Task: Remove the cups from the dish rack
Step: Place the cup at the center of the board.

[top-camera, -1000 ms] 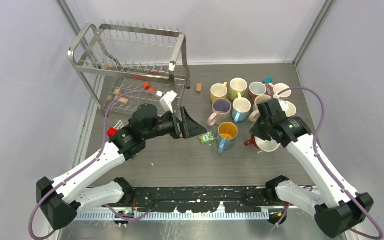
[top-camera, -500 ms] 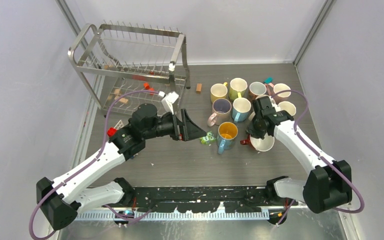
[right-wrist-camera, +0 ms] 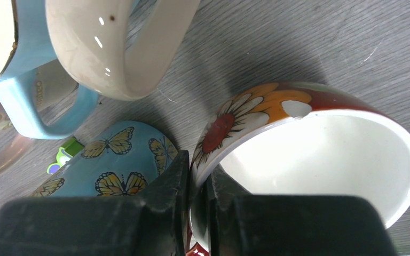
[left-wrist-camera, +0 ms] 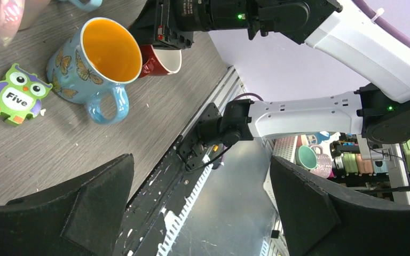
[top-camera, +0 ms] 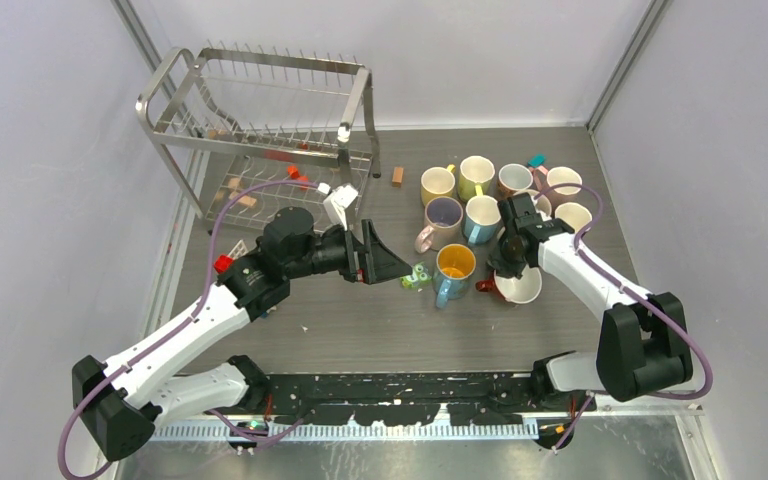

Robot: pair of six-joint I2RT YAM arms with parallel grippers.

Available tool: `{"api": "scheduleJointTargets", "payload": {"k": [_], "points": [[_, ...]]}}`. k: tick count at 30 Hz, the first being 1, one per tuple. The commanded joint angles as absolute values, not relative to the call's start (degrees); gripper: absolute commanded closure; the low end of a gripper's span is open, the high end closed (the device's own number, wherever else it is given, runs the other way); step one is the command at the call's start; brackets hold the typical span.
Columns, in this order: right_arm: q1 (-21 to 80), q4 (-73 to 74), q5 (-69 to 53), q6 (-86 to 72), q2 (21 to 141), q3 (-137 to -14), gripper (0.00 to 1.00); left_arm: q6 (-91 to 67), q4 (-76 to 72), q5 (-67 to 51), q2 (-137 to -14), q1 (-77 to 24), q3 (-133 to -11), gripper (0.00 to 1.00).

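Red daisy mug (right-wrist-camera: 309,154): rim was pinched between the closed fingers of the right gripper (right-wrist-camera: 196,184) (butterfly mug (right-wrist-camera: 112,160) just beside). Left gripper (left-wrist-camera: 200,176): stood spread wide, held nothing.

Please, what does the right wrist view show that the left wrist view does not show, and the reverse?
Only right wrist: the right gripper shut on the rim of the red daisy mug, one finger inside, one outside; a cream mug handle beyond it.
Only left wrist: the left gripper open and empty, the orange inside of the butterfly mug, the word Five on the owl piece.
Both: the red daisy mug and the butterfly mug, next to each other.
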State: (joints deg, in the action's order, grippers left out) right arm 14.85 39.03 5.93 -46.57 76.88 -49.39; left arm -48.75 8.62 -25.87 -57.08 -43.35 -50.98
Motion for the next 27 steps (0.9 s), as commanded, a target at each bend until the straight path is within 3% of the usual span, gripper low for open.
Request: {"api": "scheduleJointTargets", "payload": {"k": [1, 9, 27], "points": [[14.5, 37.0, 7.3, -46.0, 76.7, -51.0, 0.79, -47.3, 8.3, -27.4, -55.7, -43.0, -52.2, 0.0], [14.5, 38.4, 6.7, -45.8, 75.9, -52.1, 0.7, -47.0, 8.1, -27.8, -56.3, -42.8, -52.1, 0.0], [14.8, 42.8, 6.8, -44.9, 70.7, -53.9, 0.58, -46.4, 8.4, -27.8, -56.7, -41.9, -52.5, 0.0]]}}
